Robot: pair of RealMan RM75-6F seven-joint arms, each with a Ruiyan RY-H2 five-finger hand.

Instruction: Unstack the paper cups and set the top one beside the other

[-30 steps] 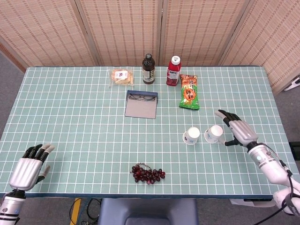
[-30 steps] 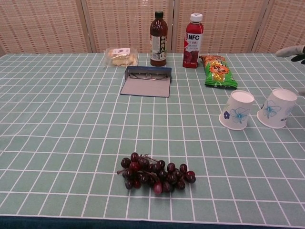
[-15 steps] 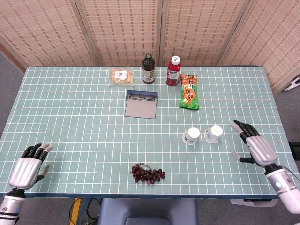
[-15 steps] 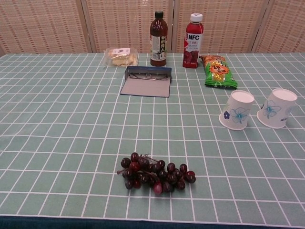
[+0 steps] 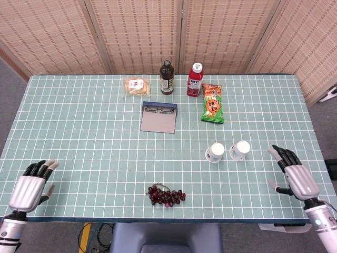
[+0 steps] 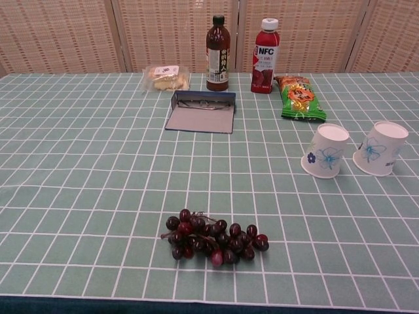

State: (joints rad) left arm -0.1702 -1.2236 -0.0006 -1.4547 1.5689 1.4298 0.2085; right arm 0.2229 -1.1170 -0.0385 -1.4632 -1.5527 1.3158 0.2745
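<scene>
Both paper cups [image 5: 228, 152] sit apart, upside down on the desk [image 5: 95, 137]; unstacking looks finished. Right robot hand [image 5: 295, 176] and left robot hand [image 5: 30, 187] spread, empty; nothing more needed

A long rectangular table covered in pale green cloth with a white grid [image 5: 79, 121] fills the room's middle. Behind it stand folding screens of woven tan reed in wooden frames [image 5: 137, 31]. Grey floor [image 5: 8, 84] shows at the left.
</scene>
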